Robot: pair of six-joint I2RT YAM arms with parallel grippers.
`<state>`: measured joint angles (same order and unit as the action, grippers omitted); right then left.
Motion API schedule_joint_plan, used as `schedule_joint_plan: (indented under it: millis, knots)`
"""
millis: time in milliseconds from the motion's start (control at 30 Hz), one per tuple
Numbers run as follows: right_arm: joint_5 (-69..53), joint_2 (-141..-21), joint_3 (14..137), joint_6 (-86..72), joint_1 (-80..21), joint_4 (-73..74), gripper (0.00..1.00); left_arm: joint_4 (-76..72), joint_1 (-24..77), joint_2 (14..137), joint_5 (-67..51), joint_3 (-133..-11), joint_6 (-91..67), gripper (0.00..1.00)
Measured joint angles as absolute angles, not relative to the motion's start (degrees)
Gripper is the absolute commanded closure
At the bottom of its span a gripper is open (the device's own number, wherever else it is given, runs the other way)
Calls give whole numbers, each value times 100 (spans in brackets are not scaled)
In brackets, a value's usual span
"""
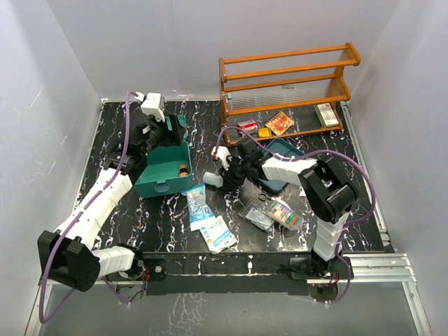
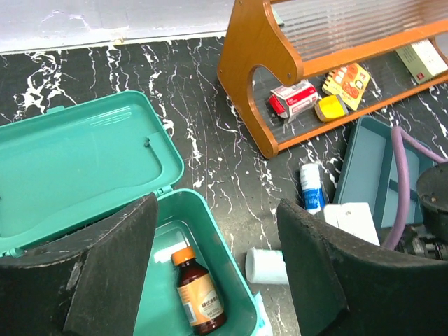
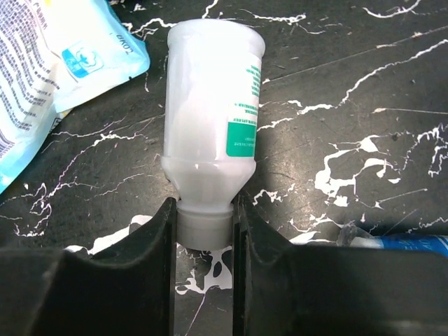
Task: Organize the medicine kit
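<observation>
The teal-green medicine kit (image 1: 159,180) stands open at the left of the table, lid (image 2: 77,154) folded back. A brown bottle with an orange cap (image 2: 199,292) lies inside it. My left gripper (image 2: 213,266) is open and empty, hovering over the kit's right rim. My right gripper (image 3: 203,224) is shut on the cap of a white plastic bottle (image 3: 213,115) with a green label; it lies on the black marble table just right of the kit, and also shows in the top view (image 1: 214,180) and the left wrist view (image 2: 266,266).
An orange wooden rack (image 1: 287,84) at the back holds small boxes (image 2: 294,99). A darker blue tray (image 1: 283,150) lies behind my right arm. Blue-white sachets (image 1: 204,213) and clear packets (image 1: 273,213) lie near the front. A blue-labelled white bottle (image 2: 311,187) lies by the tray.
</observation>
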<state>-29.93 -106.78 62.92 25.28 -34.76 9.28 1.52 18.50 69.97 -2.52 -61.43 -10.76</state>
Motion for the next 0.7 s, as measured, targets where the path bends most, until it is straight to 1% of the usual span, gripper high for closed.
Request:
schedule_joint_plan:
  millis: [167, 333, 567, 700]
  knots:
    - [-2882, -10676, 6292, 2519, -3476, 882, 99, 1, 1850, 6779, -631, -5905, -655, 31]
    - [-3009, -10466, 6292, 2532, -3395, 1188, 100, 132, 1852, 6606, -1258, -5813, 45, 31]
    - [-4091, -9544, 6289, 1839, -2635, 1490, 100, 480, 1855, 6488, -2340, -5780, 1098, 30]
    - [-4582, -9181, 6289, 1317, -2552, 1592, 100, 572, 2073, 6388, -2672, -5697, 1772, 27]
